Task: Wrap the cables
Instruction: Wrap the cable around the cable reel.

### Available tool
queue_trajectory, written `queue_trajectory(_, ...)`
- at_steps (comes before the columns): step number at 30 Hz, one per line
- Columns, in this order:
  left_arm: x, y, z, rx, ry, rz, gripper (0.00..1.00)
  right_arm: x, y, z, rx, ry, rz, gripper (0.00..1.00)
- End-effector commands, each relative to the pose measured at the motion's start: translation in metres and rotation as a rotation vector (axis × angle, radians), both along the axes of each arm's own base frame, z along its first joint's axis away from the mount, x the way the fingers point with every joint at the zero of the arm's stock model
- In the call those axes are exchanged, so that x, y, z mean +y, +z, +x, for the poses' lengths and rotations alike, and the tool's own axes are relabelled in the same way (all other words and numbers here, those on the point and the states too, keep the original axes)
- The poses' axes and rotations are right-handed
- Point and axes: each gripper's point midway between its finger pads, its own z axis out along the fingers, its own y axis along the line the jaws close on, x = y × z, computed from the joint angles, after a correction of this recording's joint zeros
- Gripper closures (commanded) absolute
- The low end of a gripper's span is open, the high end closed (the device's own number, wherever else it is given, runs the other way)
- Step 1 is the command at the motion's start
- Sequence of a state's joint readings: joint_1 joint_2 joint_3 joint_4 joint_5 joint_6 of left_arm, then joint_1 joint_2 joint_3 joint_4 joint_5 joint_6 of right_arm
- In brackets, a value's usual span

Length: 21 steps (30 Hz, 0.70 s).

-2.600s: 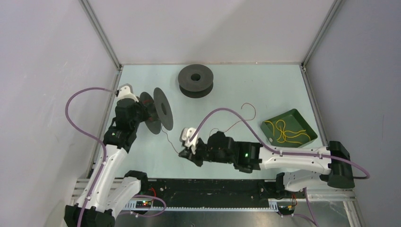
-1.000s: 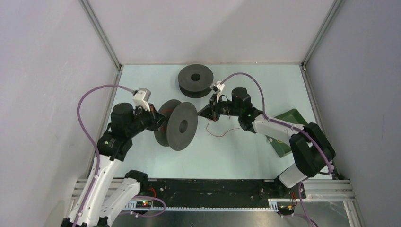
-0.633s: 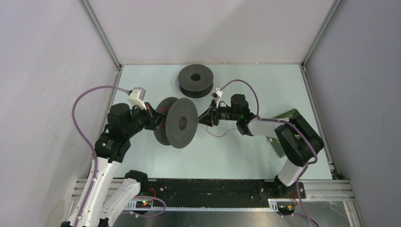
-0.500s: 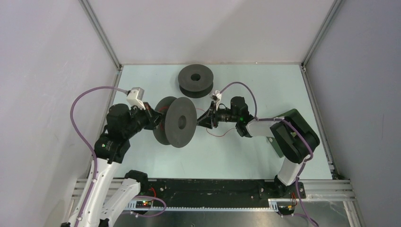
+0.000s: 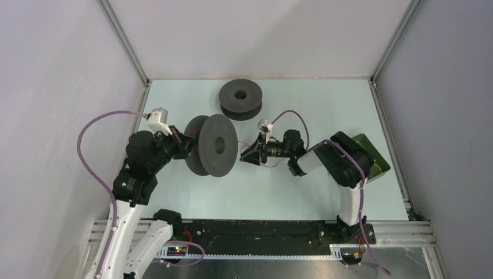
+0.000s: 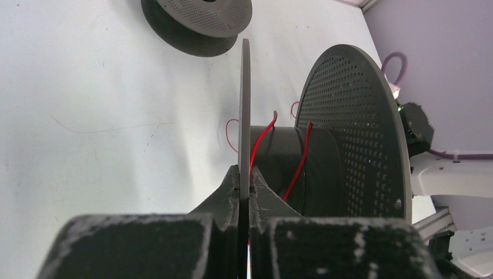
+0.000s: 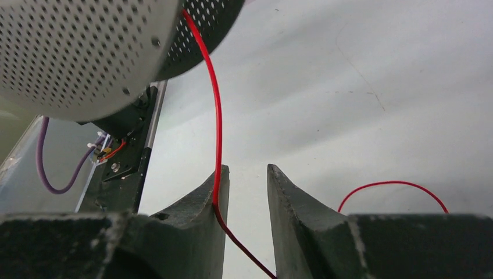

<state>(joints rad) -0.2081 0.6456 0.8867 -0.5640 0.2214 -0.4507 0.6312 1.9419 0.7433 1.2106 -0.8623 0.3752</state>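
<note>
**Holding a spool on edge, red cable strung across to the other arm**

The pale table [image 5: 174, 99] takes up most of what I can see, walled in on three sides. Over its left half the held spool [image 5: 212, 145] is the biggest thing going: dark grey, perforated flanges, turned on edge so its axis runs roughly level. At the far side, well apart from it, a second spool [image 5: 240, 99] of the same kind lies flat on the table. A green tray [image 5: 375, 157] sits over to the right, mostly hidden behind the right arm's elbow, so I can't make out what is in it.

The left gripper [image 6: 245, 174] has its two fingers pinched tight on the thin rim of the spool's near flange, one on each face, and carries the spool that way. The right gripper [image 7: 248, 171] points at the spool from the other side, close to the far flange without touching it. Its jaws stand a little apart, with a gap far wider than the cord.

The red cable [image 7: 216, 116] makes a few slack turns around the spool's hub, comes off past the flange edge and drops into that gap, lying against the inner face of one finger rather than being squeezed. Beyond the gripper, its loose tail arcs over the table.
</note>
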Motion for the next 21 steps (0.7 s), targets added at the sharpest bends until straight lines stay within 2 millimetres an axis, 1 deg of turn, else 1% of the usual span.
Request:
queue_trajectory(1, 0.006, 0.056, 0.002, -0.154, 0.069, -0.109, 1.0, 0.003, 0.011, -0.001, -0.058, 0.003, 0.079, 0.67)
queue_trajectory(4, 0.008, 0.064, 0.003, -0.172, 0.094, -0.151, 1.0, 0.005, 0.005, -0.001, -0.044, -0.011, 0.075, 0.68)
queue_trajectory(7, 0.007, 0.07, 0.003, -0.176, 0.107, -0.213, 1.0, 0.011, -0.002, -0.005, -0.009, -0.021, 0.071, 0.73)
queue_trajectory(11, 0.007, 0.081, 0.006, -0.2, 0.126, -0.29, 1.0, 0.02, -0.01, -0.014, 0.009, -0.046, 0.059, 0.74)
queue_trajectory(12, 0.008, 0.082, 0.007, -0.21, 0.136, -0.3, 1.0, 0.023, -0.012, -0.019, 0.011, -0.038, 0.056, 0.74)
queue_trajectory(14, 0.01, 0.086, 0.008, -0.227, 0.152, -0.328, 1.0, 0.025, -0.016, -0.023, 0.012, -0.044, 0.049, 0.77)
queue_trajectory(15, 0.012, 0.09, 0.008, -0.237, 0.16, -0.346, 1.0, 0.025, -0.017, -0.022, 0.012, -0.057, 0.047, 0.79)
queue_trajectory(19, 0.018, 0.093, 0.013, -0.254, 0.204, -0.39, 1.0, 0.026, -0.014, -0.029, 0.021, -0.065, 0.051, 0.85)
queue_trajectory(20, 0.02, 0.092, 0.014, -0.253, 0.213, -0.395, 1.0, 0.026, -0.011, -0.033, 0.016, -0.06, 0.053, 0.88)
queue_trajectory(21, 0.02, 0.093, 0.016, -0.254, 0.218, -0.409, 1.0, 0.025, -0.01, -0.034, 0.012, -0.072, 0.054, 0.91)
